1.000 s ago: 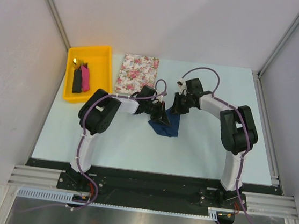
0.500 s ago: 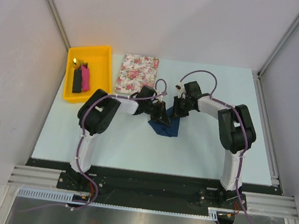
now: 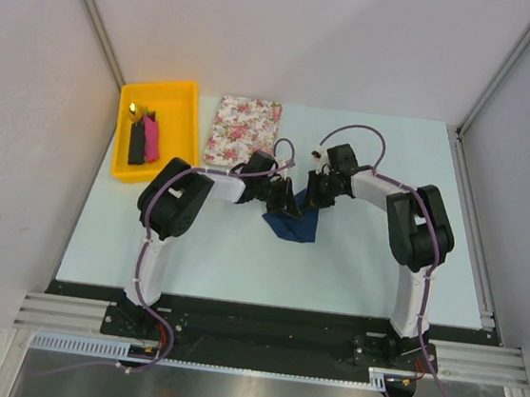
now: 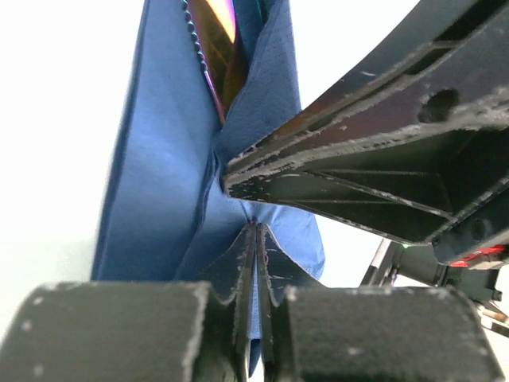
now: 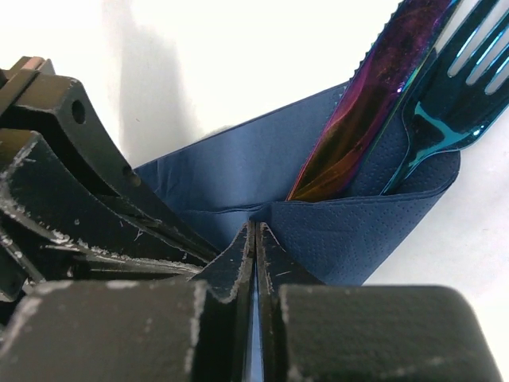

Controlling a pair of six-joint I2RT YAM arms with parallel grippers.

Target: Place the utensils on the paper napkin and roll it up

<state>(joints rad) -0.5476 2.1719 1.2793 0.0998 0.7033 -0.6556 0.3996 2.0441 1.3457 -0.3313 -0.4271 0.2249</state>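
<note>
Folds of the paper napkin lie bunched as a dark navy wedge near the middle of the table, with the utensils tucked inside. In the right wrist view an iridescent purple-gold knife and a teal-blue fork lie side by side in a pocket of the napkin, their working ends sticking out past its edge.

Both arms reach inward from their bases, elbows bent outward, so the two wrists meet over the napkin's far edge. The left gripper points in from the left and has its jaws pressed together on a raised pleat of blue paper. The right gripper comes in from the opposite side, jaws likewise closed, pinching the napkin's folded edge just below the knife. The two sets of fingers sit just beside each other; whether they touch cannot be told.

Behind the left arm, a pink-and-white floral mat lies flat at the table's far edge. Left of it is a yellow bin, holding a black block and a pink block side by side, with a small gold item, too small to identify, at their far end.
</note>
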